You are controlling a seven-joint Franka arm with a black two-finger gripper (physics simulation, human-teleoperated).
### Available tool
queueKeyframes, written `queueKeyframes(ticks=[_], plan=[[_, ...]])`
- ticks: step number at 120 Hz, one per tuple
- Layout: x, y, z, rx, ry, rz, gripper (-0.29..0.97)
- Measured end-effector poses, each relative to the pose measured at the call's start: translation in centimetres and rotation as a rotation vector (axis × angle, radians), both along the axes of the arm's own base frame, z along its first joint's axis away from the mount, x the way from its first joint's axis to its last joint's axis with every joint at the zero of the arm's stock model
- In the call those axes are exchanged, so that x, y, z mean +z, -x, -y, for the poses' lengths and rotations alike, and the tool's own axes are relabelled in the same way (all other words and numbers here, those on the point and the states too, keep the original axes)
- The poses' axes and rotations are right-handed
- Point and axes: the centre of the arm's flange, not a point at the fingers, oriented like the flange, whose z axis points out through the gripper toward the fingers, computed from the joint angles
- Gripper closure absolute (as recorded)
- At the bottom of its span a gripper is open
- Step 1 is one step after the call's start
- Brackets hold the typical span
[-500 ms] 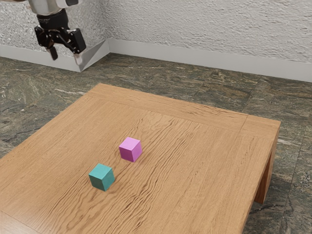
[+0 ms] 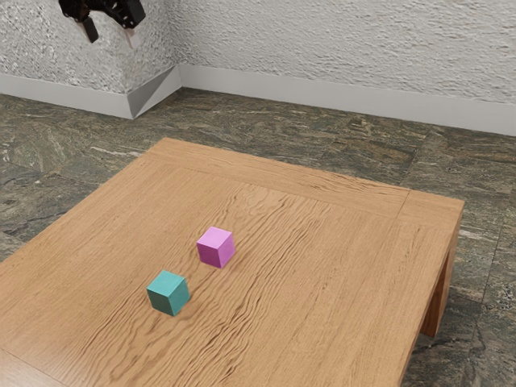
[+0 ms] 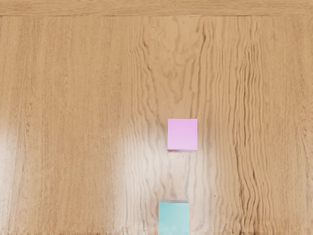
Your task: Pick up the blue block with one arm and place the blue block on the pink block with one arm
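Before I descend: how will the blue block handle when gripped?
The blue block looks a rigid, flat-faced cube: likely to slide, not roll. Its smooth sides may slip under a weak grip. Resting flat on the table, it probably won't tip.

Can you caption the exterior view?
Gripper open high above the table; blue block and pink block sit apart.

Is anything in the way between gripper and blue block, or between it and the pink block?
Nothing visible does. The gripper hangs open, high up; the blue block and pink block sit apart on the bare table.
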Motion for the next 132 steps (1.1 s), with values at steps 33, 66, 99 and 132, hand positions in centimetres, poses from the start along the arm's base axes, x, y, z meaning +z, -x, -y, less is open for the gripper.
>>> queueKeyframes(ticks=[33, 66, 99, 132], plan=[[-6.4, 0.9, 0.2, -0.01, 0.038, -0.151, 0.0], [-25.8, 1.7, 3.6, -0.066, 0.051, -0.252, 0.0], [-34.0, 3.3, 3.8, -0.088, 0.015, -0.182, 0.0], [-38.1, 4.7, 3.1, -0.105, -0.004, -0.143, 0.0]])
